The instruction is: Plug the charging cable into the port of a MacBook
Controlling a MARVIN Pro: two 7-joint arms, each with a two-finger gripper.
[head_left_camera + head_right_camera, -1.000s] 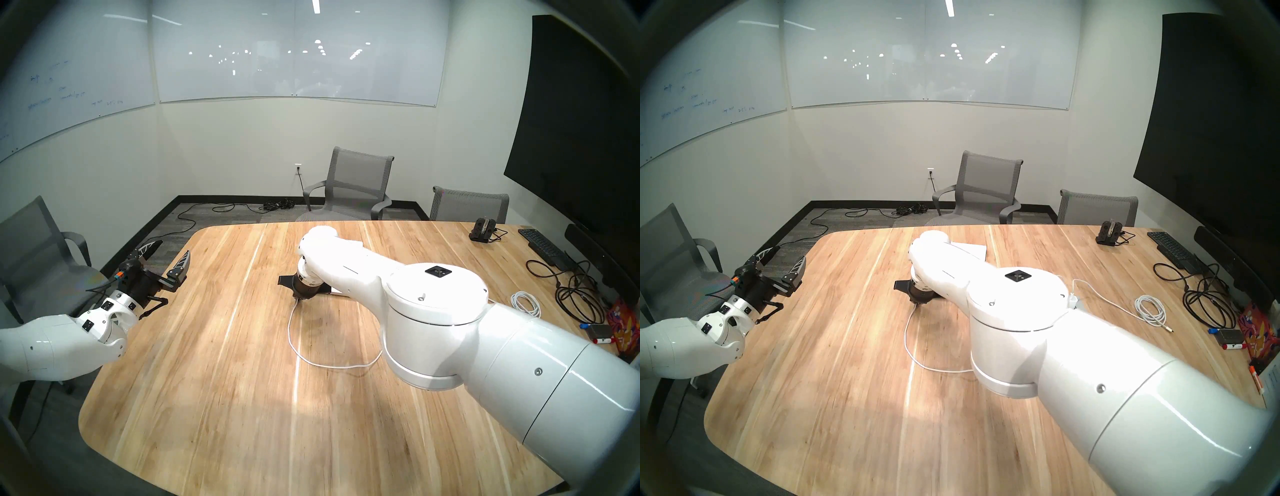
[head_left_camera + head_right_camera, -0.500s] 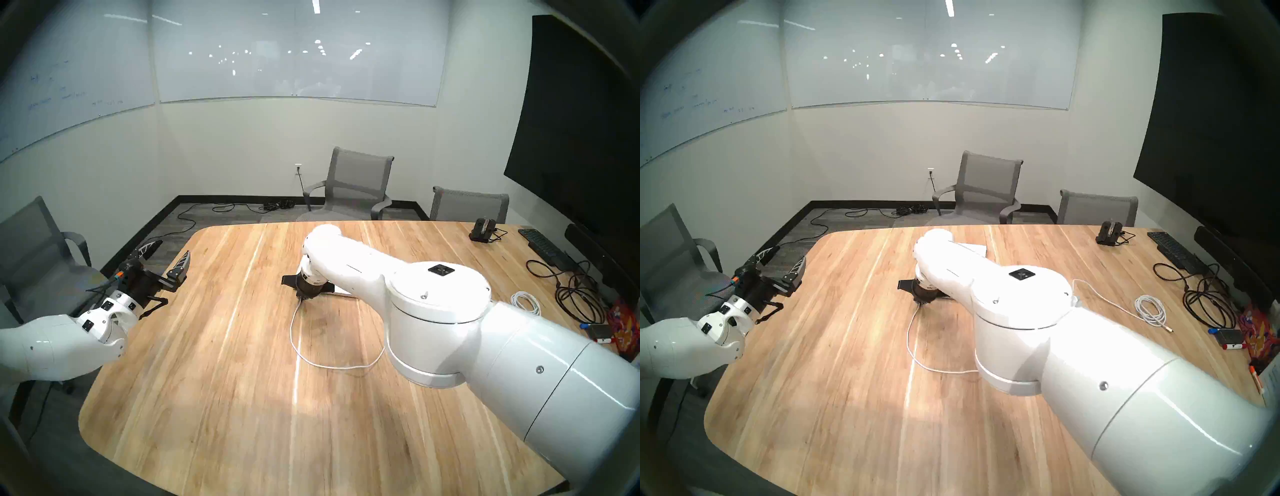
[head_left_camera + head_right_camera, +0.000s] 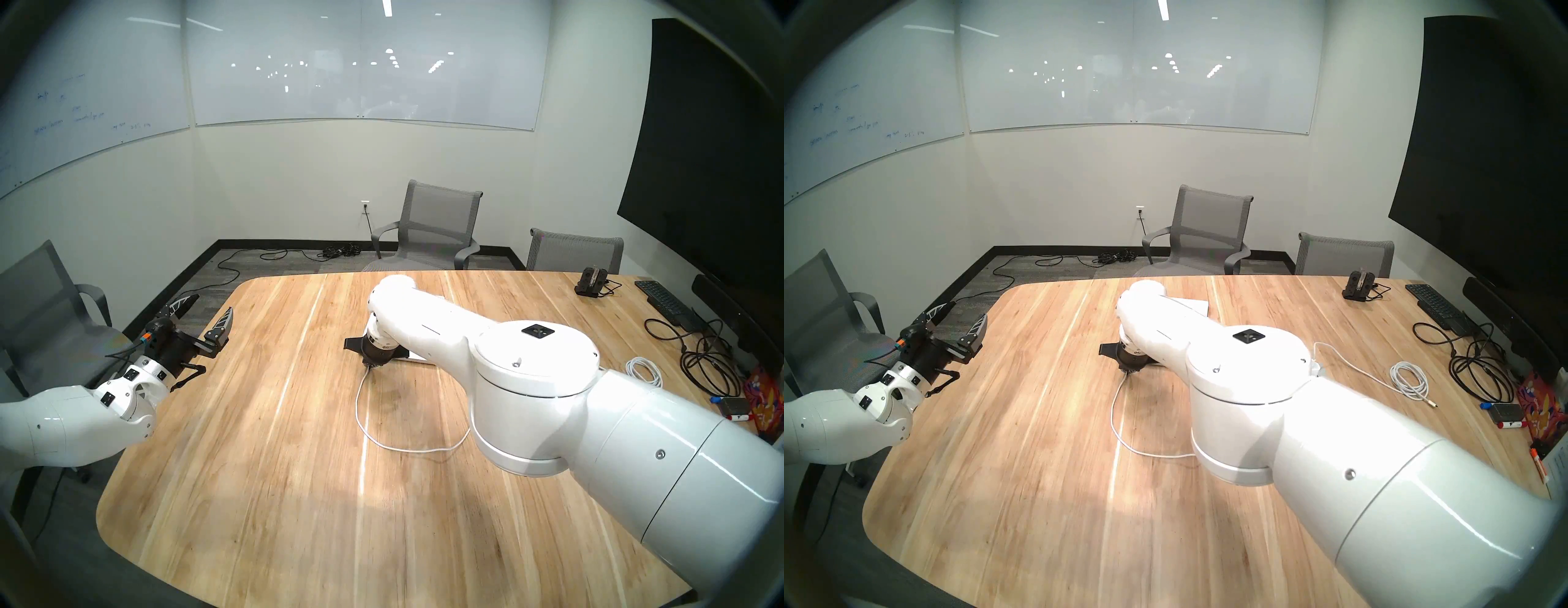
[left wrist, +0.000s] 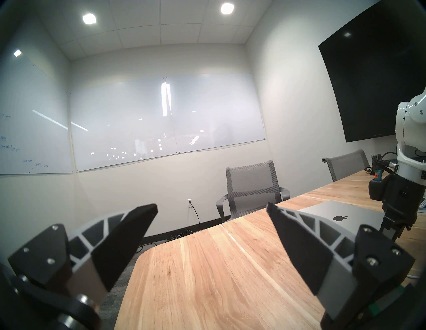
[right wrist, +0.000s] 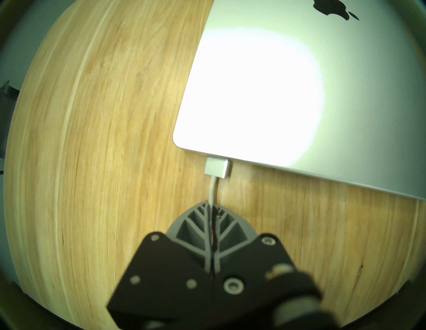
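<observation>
- Right gripper (image 5: 211, 207) pressed together on the charging cable (image 5: 212, 189), pinching the cord just behind its connector; pointed steeply down at the wooden table (image 3: 263, 424).
- Straight ahead of its fingertips: flat silver-white connector (image 5: 216, 167) set against the MacBook (image 5: 288, 92) side edge, close to the rounded corner; port itself hidden behind the connector, seating depth impossible to tell.
- MacBook closed, silver, black apple logo (image 5: 334, 10) on the lid, strong glare across it; mostly hidden under the right arm in the head views.
- Behind the gripper: one white cord looping across the table (image 3: 382, 437) and under the arm.
- Far off to its right: one coiled white cable (image 3: 1409, 378), tangled black cables (image 3: 1475, 365), one black keyboard (image 3: 1433, 305).
- Left gripper (image 3: 203, 310) spread wide, empty, over the table's left edge, well apart from the laptop.
- Three grey chairs around the table.
</observation>
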